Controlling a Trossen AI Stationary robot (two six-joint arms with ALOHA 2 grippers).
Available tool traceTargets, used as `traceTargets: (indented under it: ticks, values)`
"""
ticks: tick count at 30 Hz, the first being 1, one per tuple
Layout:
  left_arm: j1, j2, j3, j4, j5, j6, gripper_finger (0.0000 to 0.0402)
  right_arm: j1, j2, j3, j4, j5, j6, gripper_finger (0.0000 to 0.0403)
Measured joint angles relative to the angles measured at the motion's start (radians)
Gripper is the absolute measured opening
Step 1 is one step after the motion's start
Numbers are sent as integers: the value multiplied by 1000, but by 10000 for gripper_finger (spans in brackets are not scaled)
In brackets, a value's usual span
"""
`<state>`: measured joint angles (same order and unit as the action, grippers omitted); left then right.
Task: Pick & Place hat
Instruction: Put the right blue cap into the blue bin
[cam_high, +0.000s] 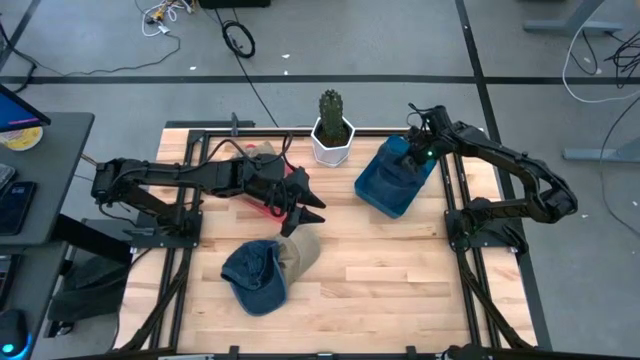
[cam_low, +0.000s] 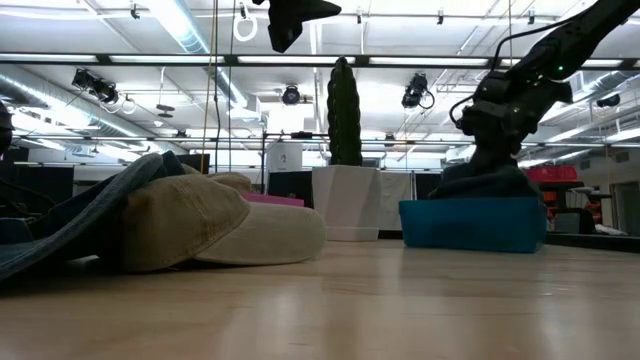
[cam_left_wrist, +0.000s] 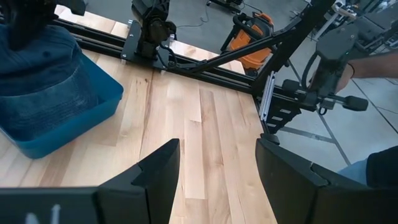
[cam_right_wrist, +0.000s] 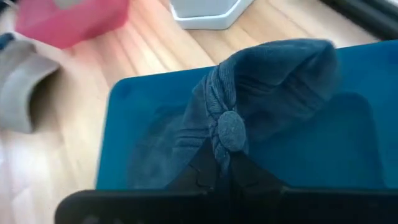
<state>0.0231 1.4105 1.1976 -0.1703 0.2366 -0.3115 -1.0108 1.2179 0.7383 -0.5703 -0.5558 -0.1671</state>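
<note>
A dark blue hat lies in the blue bin at the far right, and my right gripper is shut on its crown from above. Near the table's front left, a blue denim hat and a tan hat lie against each other. My left gripper hangs open in the air above the table's middle, beyond those two hats, with nothing between its fingers. My right gripper pinches a bunched fold of the dark blue hat's crown right beside the top button between its two fingers. The fingers slant down from the table's right side. The hat's crown is gathered up toward the fingers while the rest of it lies in the bin.
A cactus in a white pot stands at the far middle, just left of the blue bin. A pink bin sits under my left arm. Black rails run along the table's left and right sides. Bare wood lies at the near right.
</note>
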Motion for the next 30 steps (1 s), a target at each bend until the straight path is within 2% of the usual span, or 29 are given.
traceTargets:
  ticks: [6,13,22,30]
  values:
    - [1,0,0,0,-15,5,213,0,0,0,37,69,-64,4]
    - [2,0,0,0,-15,5,213,0,0,0,89,69,-163,5]
    - [2,0,0,0,-15,1,213,0,-5,0,87,73,-208,4]
    - [2,0,0,0,-25,-10,213,0,-73,0,85,205,-250,3]
